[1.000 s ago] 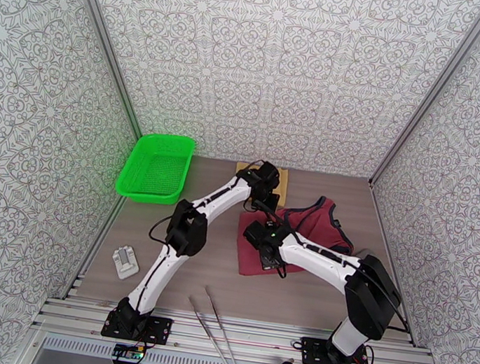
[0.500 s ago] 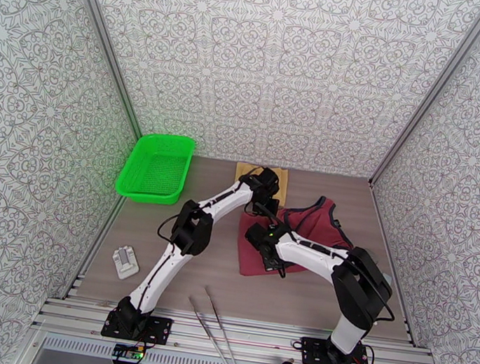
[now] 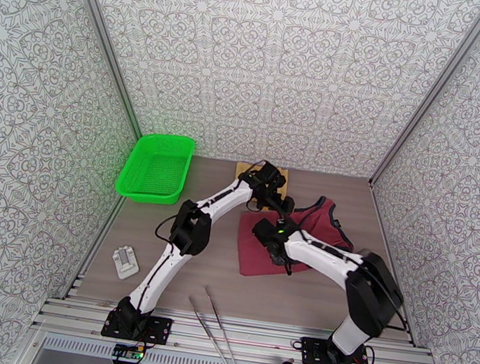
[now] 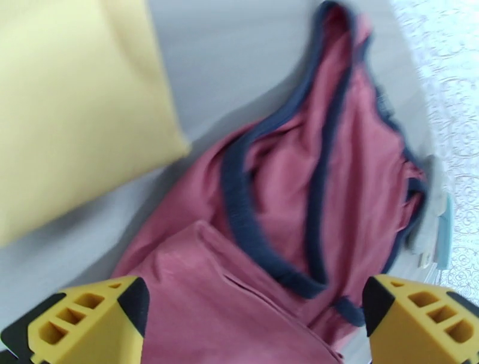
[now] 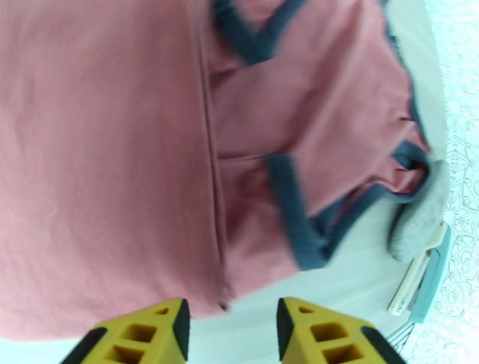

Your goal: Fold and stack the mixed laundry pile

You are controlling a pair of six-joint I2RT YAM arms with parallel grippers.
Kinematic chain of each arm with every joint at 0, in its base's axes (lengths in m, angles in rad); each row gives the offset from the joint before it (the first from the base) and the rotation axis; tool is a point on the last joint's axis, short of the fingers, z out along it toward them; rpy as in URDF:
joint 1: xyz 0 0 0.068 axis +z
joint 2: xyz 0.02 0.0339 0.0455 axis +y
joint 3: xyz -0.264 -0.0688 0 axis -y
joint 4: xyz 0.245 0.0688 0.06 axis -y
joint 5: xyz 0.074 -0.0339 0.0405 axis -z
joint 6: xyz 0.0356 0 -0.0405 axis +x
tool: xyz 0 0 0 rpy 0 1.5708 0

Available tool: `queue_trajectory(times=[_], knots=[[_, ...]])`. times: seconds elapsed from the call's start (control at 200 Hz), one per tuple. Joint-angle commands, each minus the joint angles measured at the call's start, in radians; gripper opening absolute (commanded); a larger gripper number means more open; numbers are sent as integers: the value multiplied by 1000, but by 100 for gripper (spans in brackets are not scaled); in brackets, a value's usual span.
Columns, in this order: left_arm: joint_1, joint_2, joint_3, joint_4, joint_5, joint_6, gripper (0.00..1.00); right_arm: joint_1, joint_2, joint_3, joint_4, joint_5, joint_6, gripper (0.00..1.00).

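The maroon tank top [image 3: 308, 225] with navy trim lies right of the table's middle, its lower part folded over as a flat panel [image 3: 258, 256]. The tan cloth [image 3: 244, 169] lies flat at the back, partly hidden by my left arm. My left gripper [image 3: 281, 200] hovers over the top's upper left edge. In the left wrist view the left gripper [image 4: 251, 326] stands wide open above the tank top [image 4: 299, 197], with the tan cloth [image 4: 72, 102] to the upper left. My right gripper [image 5: 230, 335] is open over the folded panel's edge [image 5: 120, 149], holding nothing.
A bright green mesh basket [image 3: 156, 167] stands at the back left. A small white object [image 3: 125, 261] lies near the left edge, and two thin metal rods [image 3: 217, 331] lie at the front. A grey pad [image 5: 419, 215] and a white-blue tool [image 5: 419, 275] lie right of the tank top.
Both grippers have opened and let go of the tank top. Both have shifted a little to the right, and the folded panel still lies flat.
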State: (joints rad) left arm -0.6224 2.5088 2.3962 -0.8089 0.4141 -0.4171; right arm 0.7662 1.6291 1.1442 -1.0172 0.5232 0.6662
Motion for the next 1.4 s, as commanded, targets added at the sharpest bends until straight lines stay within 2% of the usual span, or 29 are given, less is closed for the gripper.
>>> queue_trajectory(times=[0.0,0.125,0.31,0.385,0.435,0.485,0.525,0.57,0.64,0.71,0.77,1.01,1.39], knots=[[18,-161,15,21,-49,47,99,-39,-83,-42,-43,33,6,45],[26,-313,-139,36,-110,83,99,-73,-175,-84,-18,-26,-7,41],[62,-490,-466,48,-200,68,99,-114,-302,-174,166,-319,-42,41],[71,-535,-606,99,-191,48,99,-119,-307,-179,223,-412,-68,34],[70,-550,-684,148,-173,24,95,-119,-285,-168,246,-451,-85,25],[69,-545,-741,187,-142,-1,87,-119,-252,-157,262,-475,-95,11],[68,-528,-764,215,-117,-19,74,-119,-223,-152,278,-486,-96,0],[64,-502,-781,250,-84,-42,63,-119,-196,-153,300,-493,-92,0],[61,-445,-784,296,-33,-78,34,-119,-165,-163,341,-507,-84,0],[54,-389,-768,307,-21,-95,18,-119,-133,-172,375,-517,-74,0],[47,-350,-745,293,-36,-97,0,-120,-105,-176,388,-516,-70,0],[63,-290,-719,218,-152,-71,0,-139,4,-195,419,-506,-50,0],[96,-153,-618,214,-140,47,2,-178,97,-238,464,-539,5,0]])
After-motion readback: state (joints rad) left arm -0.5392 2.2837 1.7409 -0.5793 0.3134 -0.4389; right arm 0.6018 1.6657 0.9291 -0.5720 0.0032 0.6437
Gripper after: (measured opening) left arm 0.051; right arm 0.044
